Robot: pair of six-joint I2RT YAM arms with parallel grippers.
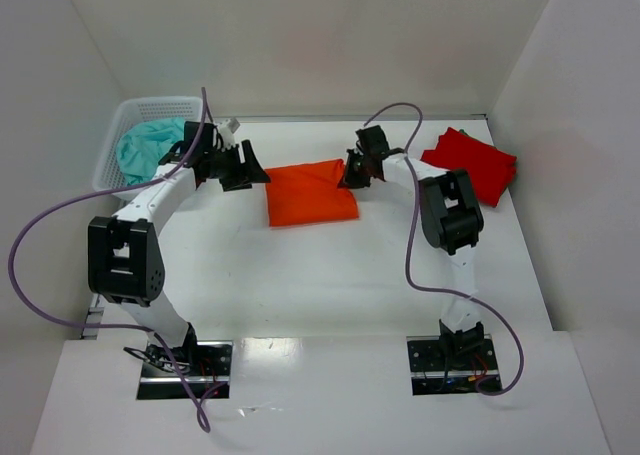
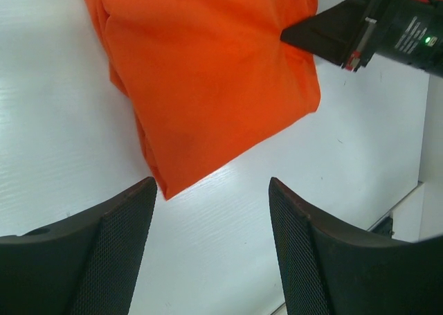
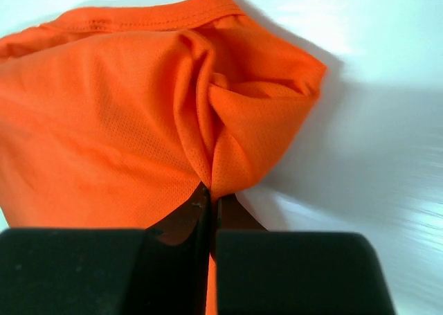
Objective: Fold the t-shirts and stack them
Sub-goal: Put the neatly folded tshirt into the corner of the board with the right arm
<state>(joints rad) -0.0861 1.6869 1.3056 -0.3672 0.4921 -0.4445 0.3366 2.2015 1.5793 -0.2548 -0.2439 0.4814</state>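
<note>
The folded bright orange t-shirt [image 1: 309, 195] lies at mid-table; it also shows in the left wrist view [image 2: 208, 73] and in the right wrist view [image 3: 118, 121]. My right gripper [image 1: 352, 176] is shut on a pinch of its right edge [image 3: 213, 190], and the cloth bunches at the fingertips. My left gripper [image 1: 250, 171] is open and empty, just left of the shirt, its fingers [image 2: 118, 239] over bare table near the shirt's corner. The deeper red t-shirt [image 1: 471, 162] lies folded at the far right.
A white mesh basket [image 1: 115, 145] at the far left holds teal cloth [image 1: 148, 143]. White walls close in the table at the back and on both sides. Purple cables loop off both arms.
</note>
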